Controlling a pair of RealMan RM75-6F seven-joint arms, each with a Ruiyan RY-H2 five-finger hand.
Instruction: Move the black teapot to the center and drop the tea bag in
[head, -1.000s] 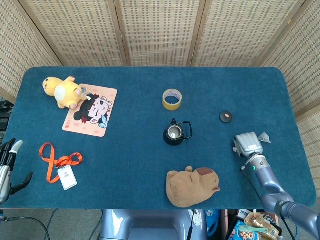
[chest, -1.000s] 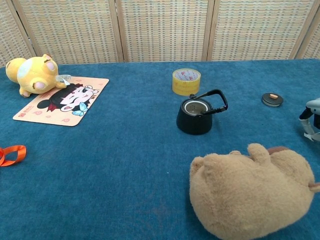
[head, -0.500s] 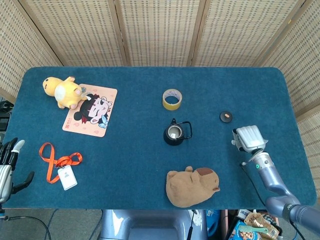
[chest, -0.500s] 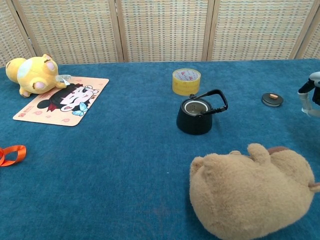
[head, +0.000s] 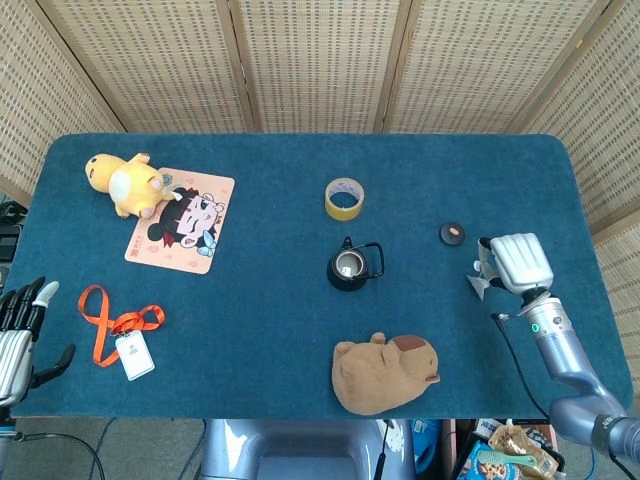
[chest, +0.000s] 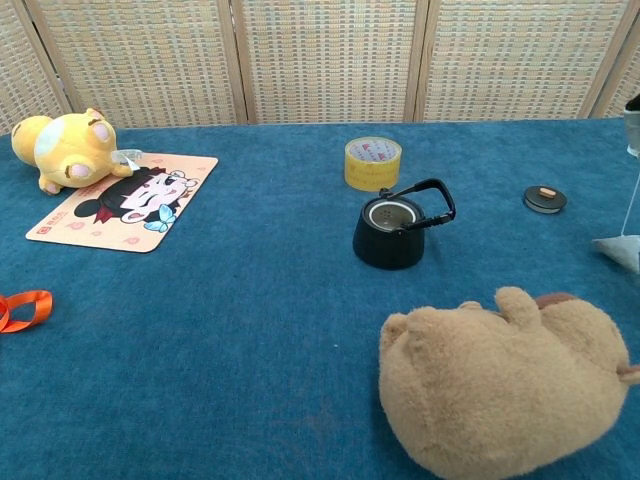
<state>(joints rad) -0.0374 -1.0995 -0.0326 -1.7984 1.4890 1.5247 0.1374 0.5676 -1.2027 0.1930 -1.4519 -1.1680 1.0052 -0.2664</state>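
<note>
The black teapot (head: 347, 267) (chest: 389, 233) stands lidless near the table's middle, its handle tipped to the right. Its small black lid (head: 452, 233) (chest: 544, 199) lies further right. My right hand (head: 520, 262) hovers near the right edge and holds the tea bag's string; in the chest view only a sliver of the right hand (chest: 633, 118) shows at the frame edge. The white tea bag (head: 479, 283) (chest: 620, 250) dangles below it, well right of the teapot. My left hand (head: 16, 333) hangs off the table's front left corner, fingers spread and holding nothing.
A yellow tape roll (head: 344, 198) sits just behind the teapot. A brown plush (head: 382, 374) lies at the front edge, between teapot and me. At far left are a yellow plush (head: 124, 180), a cartoon mat (head: 181, 221) and an orange lanyard with badge (head: 120, 332).
My right hand has risen and drifted right, lifting the tea bag by its string. The teapot and my left hand have stayed put.
</note>
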